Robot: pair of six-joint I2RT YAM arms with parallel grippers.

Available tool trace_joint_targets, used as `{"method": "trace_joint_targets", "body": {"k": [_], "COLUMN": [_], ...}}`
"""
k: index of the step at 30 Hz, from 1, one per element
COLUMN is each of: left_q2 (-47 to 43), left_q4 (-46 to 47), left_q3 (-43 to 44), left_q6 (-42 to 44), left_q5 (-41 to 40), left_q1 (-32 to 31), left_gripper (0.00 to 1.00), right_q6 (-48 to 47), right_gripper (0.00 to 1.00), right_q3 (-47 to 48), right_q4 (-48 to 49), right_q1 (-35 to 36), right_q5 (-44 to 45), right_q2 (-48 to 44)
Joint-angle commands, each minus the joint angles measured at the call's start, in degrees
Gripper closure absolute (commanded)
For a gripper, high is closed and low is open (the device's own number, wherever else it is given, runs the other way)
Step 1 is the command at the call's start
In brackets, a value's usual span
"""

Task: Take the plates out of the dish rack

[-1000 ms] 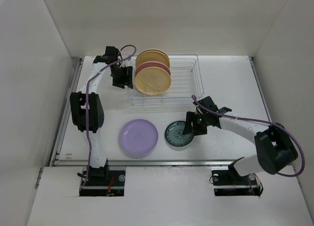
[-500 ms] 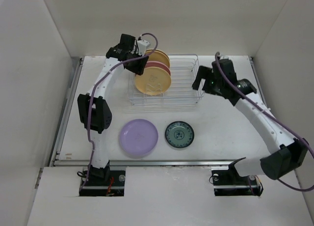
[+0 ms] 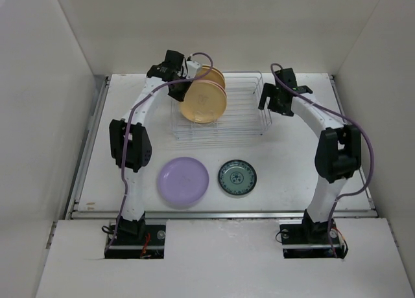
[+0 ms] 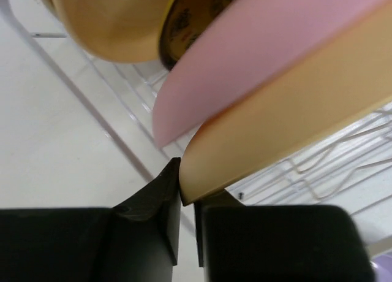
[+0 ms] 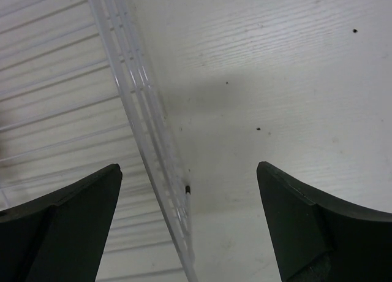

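The wire dish rack [image 3: 240, 110] stands at the back of the table with several plates upright at its left end. My left gripper [image 3: 183, 84] is shut on the left rim of the front yellow plate [image 3: 202, 102], which leans in the rack. In the left wrist view the jaws [image 4: 187, 193] pinch that plate's [image 4: 275, 129] edge, with a pink plate [image 4: 275, 55], an amber patterned one [image 4: 196, 18] and another yellow one [image 4: 116, 18] behind it. My right gripper [image 3: 267, 105] is open at the rack's right end. Its fingers straddle the rack's wire rim [image 5: 138, 110] and hold nothing.
A lavender plate [image 3: 183, 181] and a smaller dark-teal patterned plate [image 3: 237, 177] lie flat side by side on the white table, in front of the rack. White walls enclose the table on the left, back and right.
My left gripper moved onto the front yellow plate and shut on its rim, and the plate now leans. My right arm swung from the teal plate up to the rack's right end, jaws opening wide.
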Motion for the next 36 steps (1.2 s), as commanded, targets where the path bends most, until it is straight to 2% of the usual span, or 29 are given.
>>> {"method": "trace_joint_targets", "body": {"k": [1,4,6,10,15,19,30,36], "left_q2": [-1.4,-2.2,-3.6,-6.5,-11.07,-12.31,-14.14,-15.2], "left_q4": [-1.92,-1.92,-1.92,-2.44,-1.21,-1.21,-1.21,-3.75], "left_q3": [2.6,2.6,3.12,3.74,4.27,3.74,2.51,3.04], "left_q6": [-2.78,-2.78,-2.78,-3.83,-5.32,-7.96,-9.02,-9.55], "left_q5": [1.51,1.5,0.98,2.11,3.34,3.96,4.49,4.92], "left_q1": [-0.61,-0.61,-0.61,-0.61,-0.61,-0.61,-0.61,-0.09], "left_gripper": [1.0,1.0,1.0,1.0,1.0,1.0,1.0,1.0], "right_q6": [-1.8,-1.8,-1.8,-1.8,-1.02,0.04,0.04,-0.66], "right_gripper": [0.03,0.07,0.13,0.15,0.27,0.31,0.32,0.26], "right_q3": [4.94,5.65,3.91,0.83,-1.73,-4.27,-5.95,-5.95], "right_q4": [4.69,5.21,6.96,9.51,11.62,13.56,14.61,14.62], "right_q1": [0.03,0.03,0.03,0.03,0.03,0.03,0.03,0.03], "right_q5": [-0.53,-0.53,-2.1,-4.74,-6.94,-7.47,-8.09,-8.61], "right_q2": [2.94,4.97,4.97,3.13,2.6,1.99,1.46,0.93]}}
